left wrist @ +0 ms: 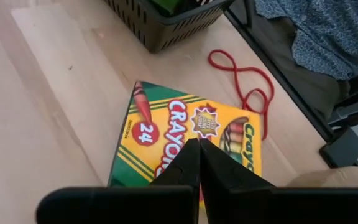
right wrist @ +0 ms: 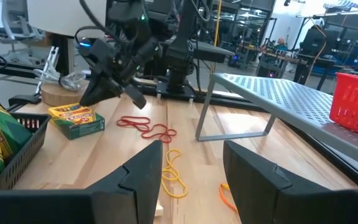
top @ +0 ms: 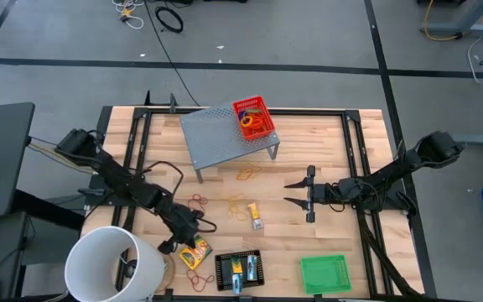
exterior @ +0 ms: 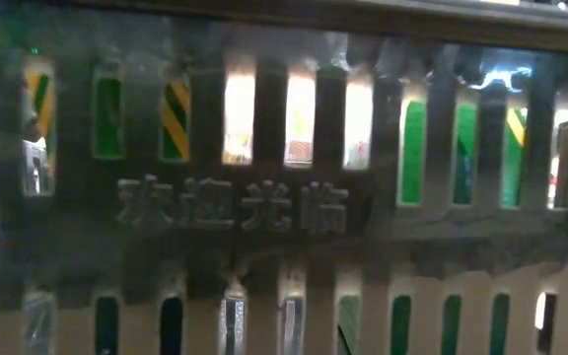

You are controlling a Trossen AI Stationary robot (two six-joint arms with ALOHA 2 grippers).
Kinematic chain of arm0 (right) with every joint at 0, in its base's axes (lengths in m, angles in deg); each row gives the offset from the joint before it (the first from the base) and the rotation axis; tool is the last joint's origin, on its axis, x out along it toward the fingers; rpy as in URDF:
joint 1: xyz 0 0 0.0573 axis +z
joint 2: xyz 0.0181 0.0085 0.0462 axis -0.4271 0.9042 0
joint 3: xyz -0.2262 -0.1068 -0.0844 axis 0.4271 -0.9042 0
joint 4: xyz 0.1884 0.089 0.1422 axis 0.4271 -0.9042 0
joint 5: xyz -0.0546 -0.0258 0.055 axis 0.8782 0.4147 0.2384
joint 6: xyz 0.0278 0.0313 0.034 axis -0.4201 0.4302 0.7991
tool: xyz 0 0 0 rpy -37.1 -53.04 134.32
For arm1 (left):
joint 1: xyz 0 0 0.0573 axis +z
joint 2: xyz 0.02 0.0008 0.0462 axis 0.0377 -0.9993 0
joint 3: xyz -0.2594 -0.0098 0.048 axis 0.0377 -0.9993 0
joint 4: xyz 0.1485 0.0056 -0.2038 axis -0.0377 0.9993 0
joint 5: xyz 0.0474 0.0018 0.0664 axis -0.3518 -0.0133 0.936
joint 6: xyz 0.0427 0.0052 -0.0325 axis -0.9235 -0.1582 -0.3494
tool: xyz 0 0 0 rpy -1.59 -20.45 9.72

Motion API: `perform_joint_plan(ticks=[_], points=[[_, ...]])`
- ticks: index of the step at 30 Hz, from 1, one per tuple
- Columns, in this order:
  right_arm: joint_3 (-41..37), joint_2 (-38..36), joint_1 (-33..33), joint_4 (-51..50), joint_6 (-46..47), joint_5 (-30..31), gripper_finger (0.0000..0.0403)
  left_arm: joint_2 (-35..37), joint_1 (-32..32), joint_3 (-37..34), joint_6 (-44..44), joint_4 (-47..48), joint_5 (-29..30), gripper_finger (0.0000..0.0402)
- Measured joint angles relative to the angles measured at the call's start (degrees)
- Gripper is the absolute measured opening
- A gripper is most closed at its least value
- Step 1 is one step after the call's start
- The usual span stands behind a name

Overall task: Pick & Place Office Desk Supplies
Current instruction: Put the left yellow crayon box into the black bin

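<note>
At table's front-left, by white bucket (top: pixel 111 264), left gripper (left wrist: pixel 199 149) is fully closed w/ nothing between fingers, tips over crayon box (left wrist: pixel 166 140); right gripper (top: pixel 296 191) waits mid-table, wide apart, empty.

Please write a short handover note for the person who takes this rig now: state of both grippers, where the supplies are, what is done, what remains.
Left gripper: shut, fingers together over the crayon box, holding nothing that I can see.
Right gripper: open, empty, waiting over the middle of the table.
Red tray: on the grey riser, with coloured rings inside.
Black tray: front edge, some items already in it.
Green tray: front right, looks empty.
Left to do: crayon box, loose rubber bands in red, yellow and orange, and a small yellow packet, all lying on the table.
</note>
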Motion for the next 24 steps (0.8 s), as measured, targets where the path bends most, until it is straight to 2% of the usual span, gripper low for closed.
perform_joint_plan(ticks=[6,10,24], points=[[0.0,0.0,0.0,0.0,0.0,0.0,0.0176,-3.1,0.0,0.1,0.9,-2.1,0.1,0.0002],[0.0,0.0,0.0,0.0,0.0,0.0,0.0176,-4.5,0.0,0.2,1.5,-2.9,2.8,0.0001],[0.0,0.0,0.0,0.0,0.0,-0.1,0.0176,-4.7,4.7,0.3,3.4,-2.9,21.6,0.0001]])
